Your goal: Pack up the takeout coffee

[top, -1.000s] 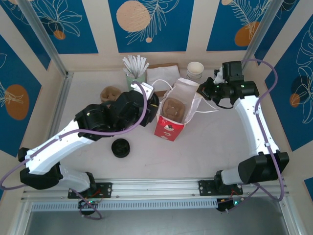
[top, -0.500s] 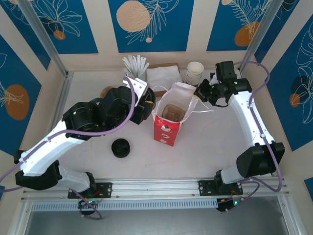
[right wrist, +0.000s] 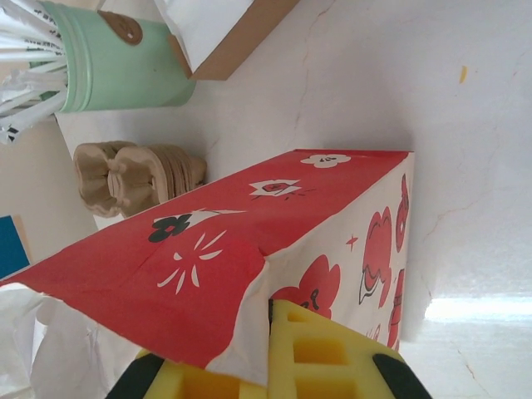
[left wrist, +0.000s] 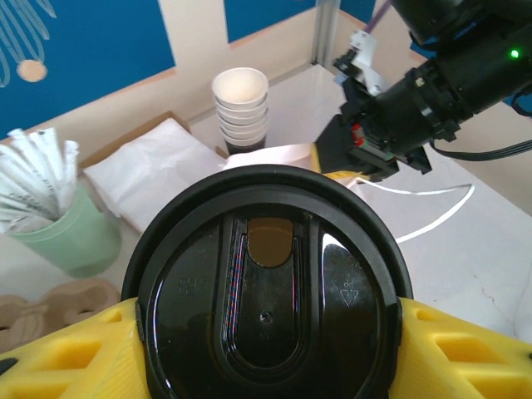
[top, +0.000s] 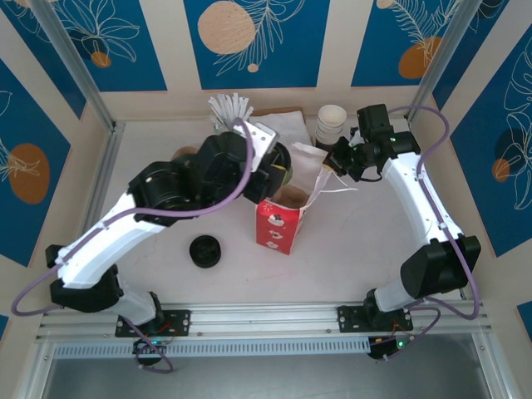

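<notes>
The takeout coffee [left wrist: 266, 291] shows its round black lid from above in the left wrist view, with a yellow finger [left wrist: 58, 357] pressed on each side. My left gripper [top: 274, 163] is shut on it and holds it in the air at the left rim of the red-and-white bag [top: 281, 220]. The bag stands open and leans, with a brown insert inside. At the bag's far right corner my right gripper [top: 337, 158] is shut on the rim. In the right wrist view its yellow fingers [right wrist: 332, 357] pinch the bag's paper edge [right wrist: 249, 316].
A loose black lid [top: 205, 250] lies on the table in front of the left arm. Along the back stand a stack of white cups [top: 331, 123], a pile of napkins [top: 278, 125], a green holder of white sticks [top: 229, 112] and cardboard cup carriers [top: 184, 154].
My left arm has carried the coffee right and toward the back, up to the bag's mouth. My right gripper has pulled the bag's rim toward the front and left, and the bag has shifted left and tilted.
</notes>
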`<action>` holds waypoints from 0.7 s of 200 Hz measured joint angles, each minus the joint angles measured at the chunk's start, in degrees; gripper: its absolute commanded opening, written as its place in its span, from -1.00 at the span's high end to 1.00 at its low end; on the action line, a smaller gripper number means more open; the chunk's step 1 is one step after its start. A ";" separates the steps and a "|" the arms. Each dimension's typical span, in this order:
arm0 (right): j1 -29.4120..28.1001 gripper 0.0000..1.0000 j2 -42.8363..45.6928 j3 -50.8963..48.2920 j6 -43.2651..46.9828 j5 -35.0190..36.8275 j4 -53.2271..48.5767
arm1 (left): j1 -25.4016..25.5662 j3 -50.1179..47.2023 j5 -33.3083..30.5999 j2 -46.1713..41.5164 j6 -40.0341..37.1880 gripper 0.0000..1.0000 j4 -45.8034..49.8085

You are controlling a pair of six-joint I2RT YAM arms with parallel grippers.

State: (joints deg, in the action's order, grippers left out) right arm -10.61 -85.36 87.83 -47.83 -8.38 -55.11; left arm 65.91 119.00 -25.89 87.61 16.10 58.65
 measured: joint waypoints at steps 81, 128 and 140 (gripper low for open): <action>-3.04 1.00 6.05 -8.61 -3.41 2.34 4.17 | -5.40 -2.95 8.22 9.79 0.00 -0.17 -4.85; -4.59 1.00 7.56 -10.43 -3.15 3.72 7.13 | -7.17 -5.42 9.97 10.54 -0.26 -0.17 -7.32; -5.16 1.00 7.58 -11.23 -1.90 3.67 8.63 | -7.17 -5.55 10.49 10.73 -0.66 -0.18 -7.61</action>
State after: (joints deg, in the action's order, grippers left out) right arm -15.77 -77.78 76.60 -49.74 -4.71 -46.48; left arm 58.74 113.45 -15.40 98.35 15.44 51.05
